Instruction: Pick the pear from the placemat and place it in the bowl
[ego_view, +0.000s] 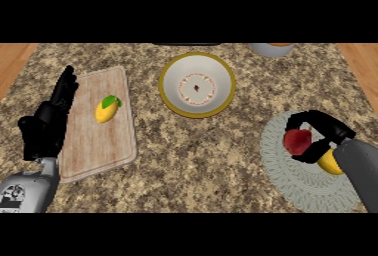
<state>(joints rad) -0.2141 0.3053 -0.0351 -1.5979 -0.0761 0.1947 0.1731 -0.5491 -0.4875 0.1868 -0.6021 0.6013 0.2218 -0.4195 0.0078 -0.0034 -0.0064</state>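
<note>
The pear (297, 141), red, with a yellow lemon showing by my wrist, lies on the round grey placemat (288, 175) at the right. My right hand (328, 131) comes in from the lower right, its fingers and thumb curled round the pear and hiding part of it. I cannot tell whether the pear is touching the mat. The bowl (170, 85), white inside with a yellow rim, stands at the counter's middle back, up and to the left of the placemat. My left hand (46, 125) rests open at the left edge, fingers up.
A wooden cutting board (103, 145) lies at the left with a yellow and green fruit (107, 109) on it. A grey container (272, 48) stands at the back right edge. Bare granite counter lies between bowl and placemat.
</note>
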